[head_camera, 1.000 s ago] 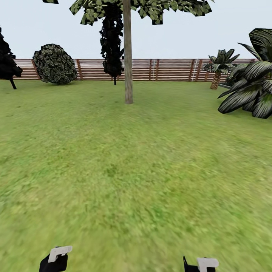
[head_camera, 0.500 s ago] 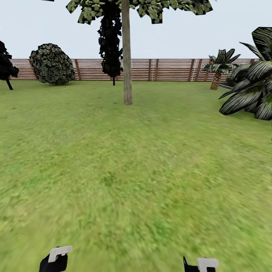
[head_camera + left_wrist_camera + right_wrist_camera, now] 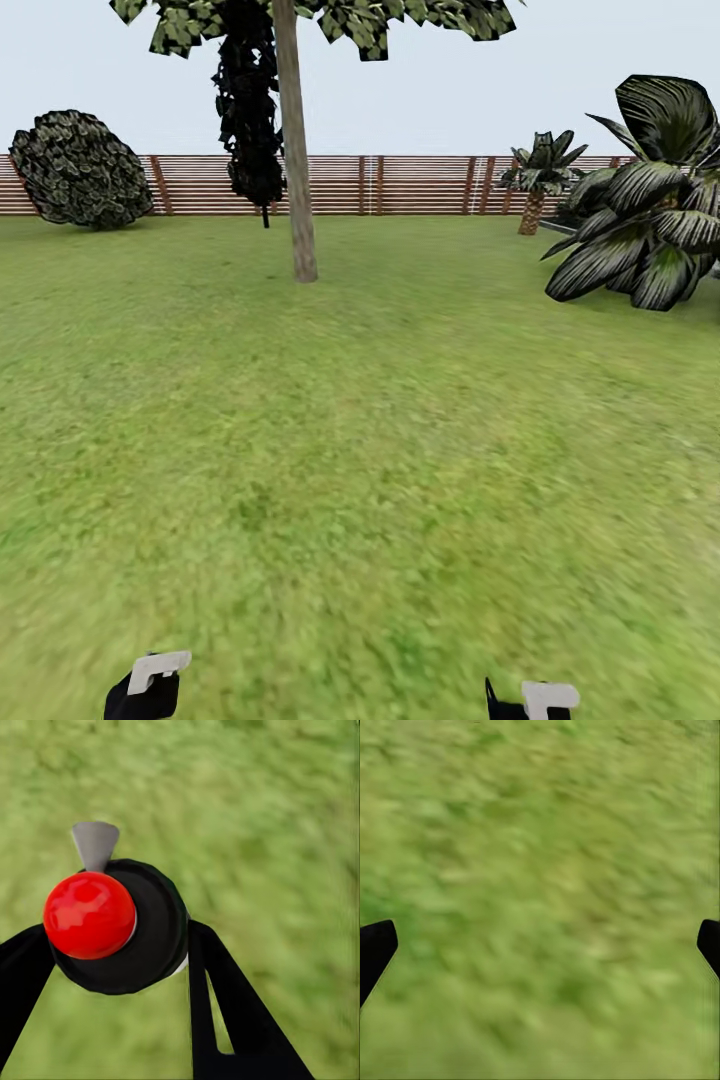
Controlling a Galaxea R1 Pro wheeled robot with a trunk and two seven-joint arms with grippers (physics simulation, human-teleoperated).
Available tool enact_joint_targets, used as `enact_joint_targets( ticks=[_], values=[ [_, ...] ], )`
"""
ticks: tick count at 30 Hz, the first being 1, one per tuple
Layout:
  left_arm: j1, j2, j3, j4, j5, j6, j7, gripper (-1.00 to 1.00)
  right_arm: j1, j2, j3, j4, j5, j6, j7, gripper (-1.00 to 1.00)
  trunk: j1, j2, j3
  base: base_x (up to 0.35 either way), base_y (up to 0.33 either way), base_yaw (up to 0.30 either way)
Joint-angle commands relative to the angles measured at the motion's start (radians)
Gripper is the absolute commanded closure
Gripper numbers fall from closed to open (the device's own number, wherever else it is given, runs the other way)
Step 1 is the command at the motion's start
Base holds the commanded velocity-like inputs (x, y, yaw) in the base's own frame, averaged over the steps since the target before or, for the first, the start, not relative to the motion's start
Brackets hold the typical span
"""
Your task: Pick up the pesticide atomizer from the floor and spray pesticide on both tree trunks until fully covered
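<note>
Across the head view from left to right we see a round dark bush at the upper left before the slatted fence, then a tree trunk rising from the lawn left of centre with its foliage cut off by the top edge, and striped palms at the upper right. At the bottom edge our left gripper and right gripper barely poke in, too cropped to judge there. The left wrist view adds what the head view hides: the pesticide atomizer, dark with a red knob, pinched between the black jaws over grass. In the right wrist view our jaws stand spread wide over blurred grass, holding nothing.
</note>
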State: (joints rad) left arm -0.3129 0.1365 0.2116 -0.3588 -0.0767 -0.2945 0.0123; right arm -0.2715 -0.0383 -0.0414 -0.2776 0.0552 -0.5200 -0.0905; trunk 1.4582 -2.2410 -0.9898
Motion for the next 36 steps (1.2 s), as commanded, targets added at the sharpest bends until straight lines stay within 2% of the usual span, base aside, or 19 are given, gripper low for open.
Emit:
enact_joint_targets(
  ticks=[1,9,19,36],
  values=[
    [0.0,0.0,0.0,0.0,0.0,0.0,0.0,1.0,0.0,0.0,0.0,0.0,0.0,0.0,0.0,-1.0,0.0,0.0,0.0,0.339,0.0,-0.011],
    [0.0,0.0,0.0,0.0,0.0,0.0,0.0,1.0,0.0,0.0,0.001,-0.001,0.0,-0.001,0.0,-1.0,0.0,0.0,0.0,0.339,0.0,0.002],
    [0.0,0.0,0.0,0.0,0.0,0.0,0.0,1.0,0.0,0.0,0.0,-0.001,0.0,-0.002,0.0,-1.0,0.0,0.0,-0.002,0.339,0.0,0.188],
    [0.0,0.0,0.0,0.0,0.0,0.0,0.0,1.0,0.0,0.0,0.0,-0.002,0.002,-0.002,0.0,-1.0,0.0,0.0,-0.003,0.339,0.0,0.006]
  ],
)
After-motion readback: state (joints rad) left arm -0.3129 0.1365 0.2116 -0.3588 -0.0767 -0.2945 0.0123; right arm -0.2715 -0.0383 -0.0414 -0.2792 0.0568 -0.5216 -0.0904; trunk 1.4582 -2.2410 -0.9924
